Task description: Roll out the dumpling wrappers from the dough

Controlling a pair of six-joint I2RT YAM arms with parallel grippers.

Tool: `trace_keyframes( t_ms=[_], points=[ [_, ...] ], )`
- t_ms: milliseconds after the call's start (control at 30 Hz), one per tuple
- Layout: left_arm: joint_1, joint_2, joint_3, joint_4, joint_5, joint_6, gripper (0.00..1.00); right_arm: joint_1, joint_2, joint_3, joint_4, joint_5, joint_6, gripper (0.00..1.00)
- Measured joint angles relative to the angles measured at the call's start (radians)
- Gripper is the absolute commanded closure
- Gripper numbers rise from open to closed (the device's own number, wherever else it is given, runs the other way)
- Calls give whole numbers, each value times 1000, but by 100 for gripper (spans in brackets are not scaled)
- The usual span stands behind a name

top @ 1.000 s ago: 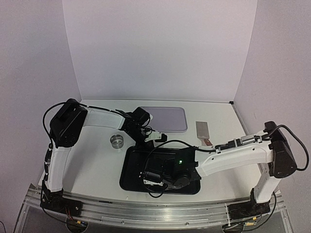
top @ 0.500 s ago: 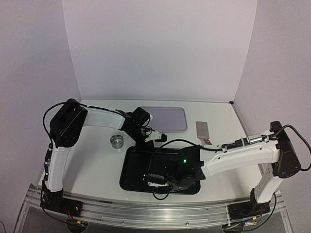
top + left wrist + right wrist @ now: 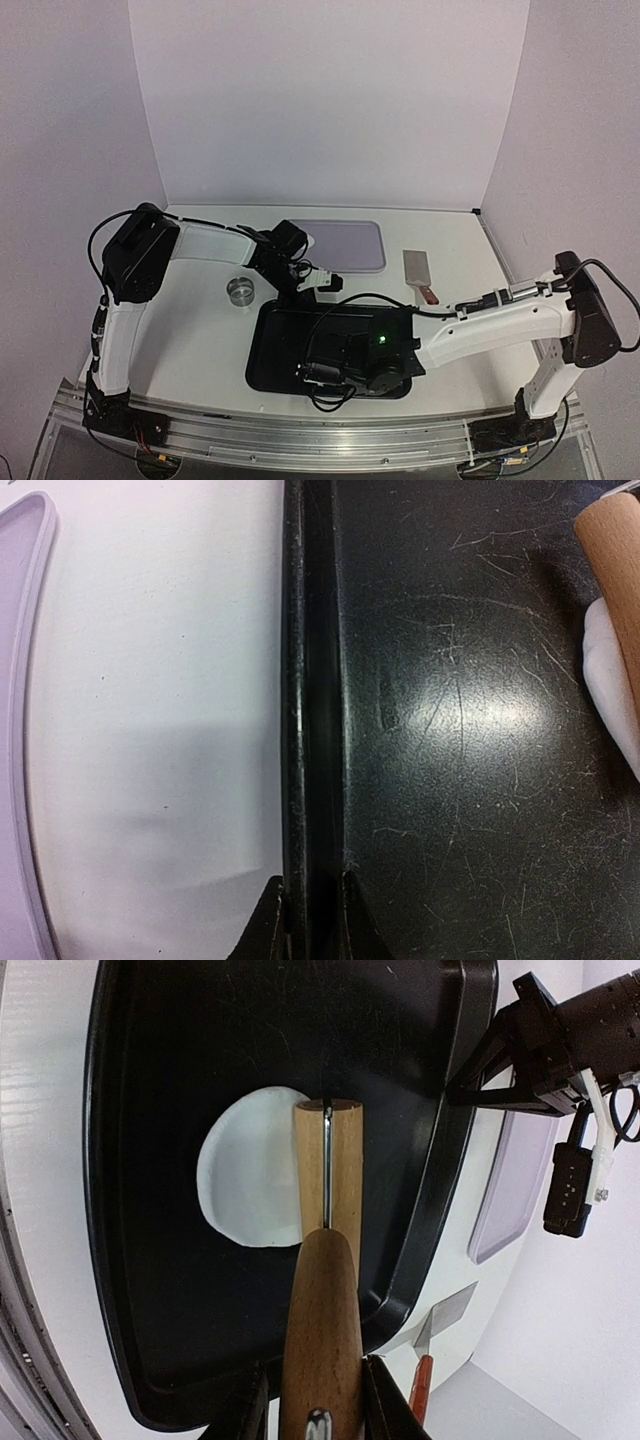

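Left fingers pinch the black tray rim; right fingers clamp the wooden roller, its barrel on flattened dough mid-frame.

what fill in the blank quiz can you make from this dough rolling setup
1. The right pincer holds a rolling pin made of ____.
2. Its roller rests on the flattened dough, whose colour is ____.
3. The left pincer clamps the black tray by its ____.
Missing words: wood; white; rim.
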Motion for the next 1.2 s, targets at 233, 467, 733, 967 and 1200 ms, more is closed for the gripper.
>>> trace_keyframes(
  t_ms=[233, 467, 733, 967, 1200],
  points=[
    [3, 0, 0, 0, 0, 0, 100, 82, 5, -11, -22, 33, 105, 100],
    [3, 0, 0, 0, 0, 0, 100, 146, 5, -13, -62, 31, 199, 100],
    [3, 0, 0, 0, -1, 0, 100, 80, 5, 56, -75, 6, 151, 100],
    [3, 0, 1, -2, -1, 0, 100, 44, 5, 123, -47, -5, 49, 100],
    [3, 0, 1, -3, -2, -1, 100, 19, 32, 69, 17, -42, 0, 100]
  ],
)
